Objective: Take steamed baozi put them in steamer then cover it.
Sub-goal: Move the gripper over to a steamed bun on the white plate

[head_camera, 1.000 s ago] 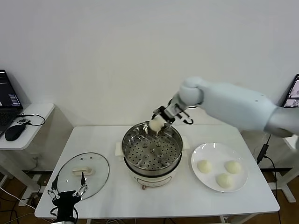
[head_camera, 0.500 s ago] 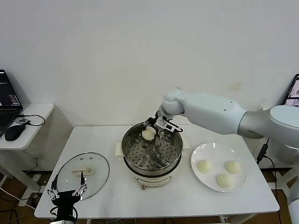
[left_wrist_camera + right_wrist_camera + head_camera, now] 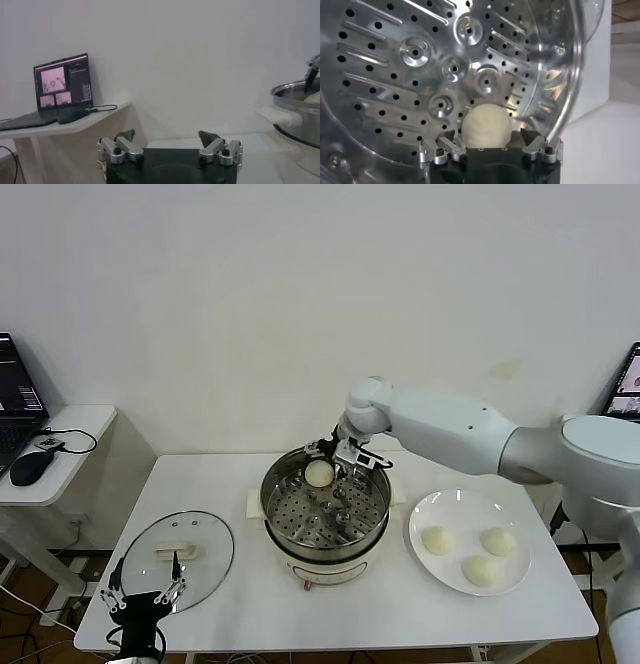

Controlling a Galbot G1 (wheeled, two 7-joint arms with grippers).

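The steamer (image 3: 272,506) stands mid-table, a shiny steel pot with a perforated tray (image 3: 420,55) inside. One baozi (image 3: 319,473) lies on the tray near the back rim. My right gripper (image 3: 330,461) hangs just over it, open. In the right wrist view the bun (image 3: 486,125) sits between the spread fingers with a gap on each side. Three more baozi (image 3: 480,570) rest on the white plate (image 3: 440,509) to the right. My left gripper (image 3: 143,596) is parked open at the table's front left, next to the glass lid (image 3: 180,554).
A side table on the left carries a laptop (image 3: 62,82) and a mouse (image 3: 30,465). The lid's white handle (image 3: 178,551) faces up. The steamer's side (image 3: 295,107) shows at the edge of the left wrist view.
My right gripper came down from above the back rim into the steamer with the baozi and opened. The bun now lies on the tray. The left arm has not moved.
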